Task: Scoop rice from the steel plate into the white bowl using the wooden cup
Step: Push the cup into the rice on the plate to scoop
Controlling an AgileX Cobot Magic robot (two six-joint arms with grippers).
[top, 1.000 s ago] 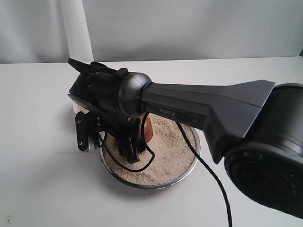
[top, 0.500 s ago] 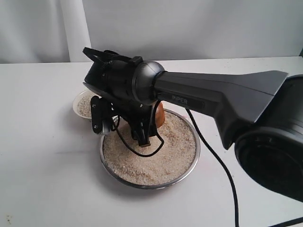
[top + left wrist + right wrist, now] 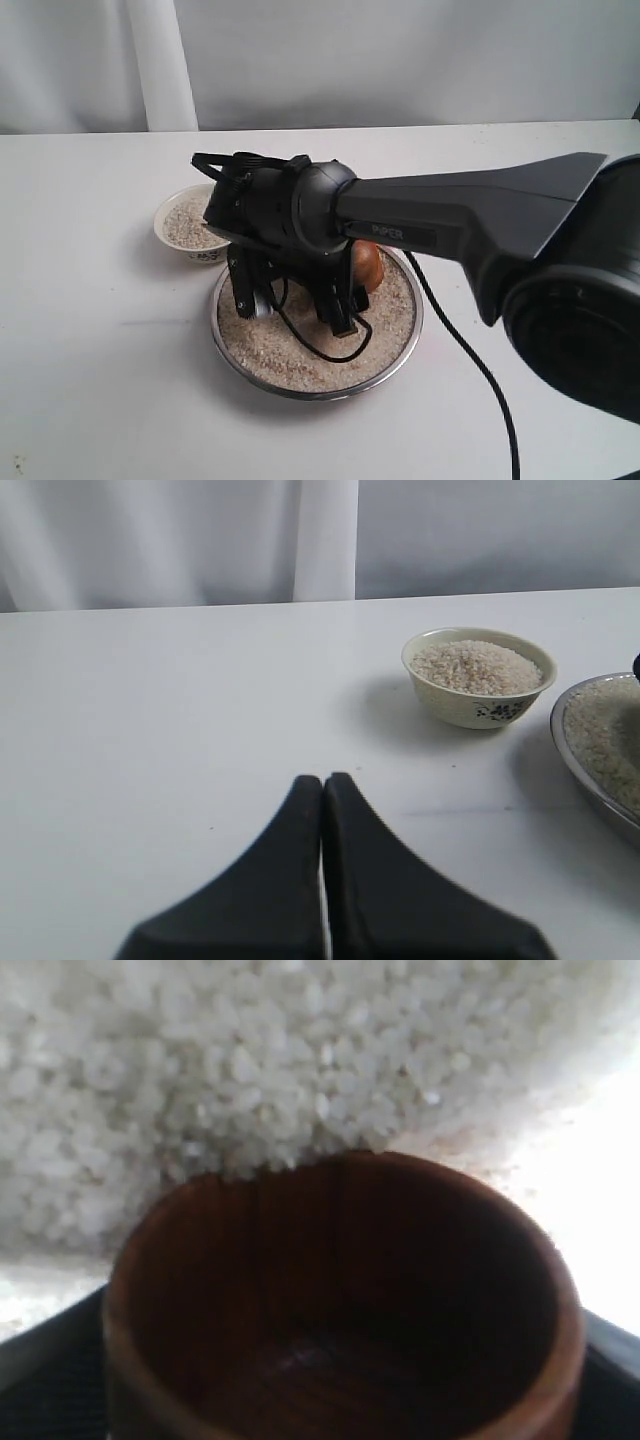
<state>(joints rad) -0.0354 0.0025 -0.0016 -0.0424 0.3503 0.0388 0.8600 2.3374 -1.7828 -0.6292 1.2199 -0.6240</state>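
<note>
Rice (image 3: 300, 352) fills the steel plate (image 3: 315, 393), and your right gripper (image 3: 355, 285), which a second ago hung over the plate's 10 o'clock edge, now sits lower and further right. Its jaws are clamped wide around the wooden cup (image 3: 367, 265) at about 1 o'clock on the plate. The cup's dark inside is empty, its mouth close to the grains, while the white bowl (image 3: 195, 252) just off the plate's 10 o'clock, mostly hidden before, now shows for the most part, heaped with rice. Your left gripper (image 3: 322, 800) is pressed closed on nothing.
</note>
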